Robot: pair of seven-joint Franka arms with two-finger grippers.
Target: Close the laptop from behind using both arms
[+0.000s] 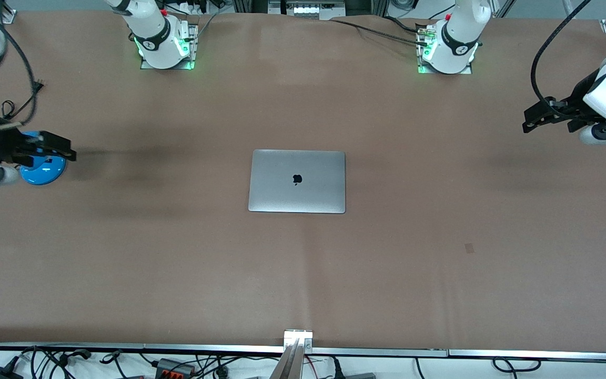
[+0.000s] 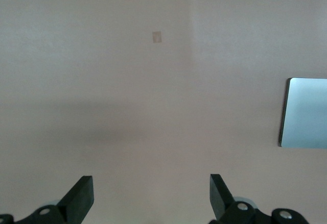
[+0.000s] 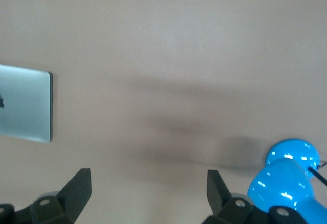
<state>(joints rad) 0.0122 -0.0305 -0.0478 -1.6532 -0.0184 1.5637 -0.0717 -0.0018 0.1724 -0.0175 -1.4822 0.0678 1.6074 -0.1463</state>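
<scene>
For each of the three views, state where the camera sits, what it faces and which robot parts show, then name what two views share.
Front view: high across the brown table, facing both bases; closed silver-grey laptop mid-table, both arms out at the ends.
Left wrist view: on the left arm, looking down past open left gripper at table and laptop edge.
Right wrist view: likewise above open right gripper, beside a glossy blue object.
Shared: both wrist views catch the laptop.

Even overhead light over my brown bench (image 1: 177, 252); soft smeared shadows lie under my arms, and both wrist views look hazy, washed pale.
</scene>
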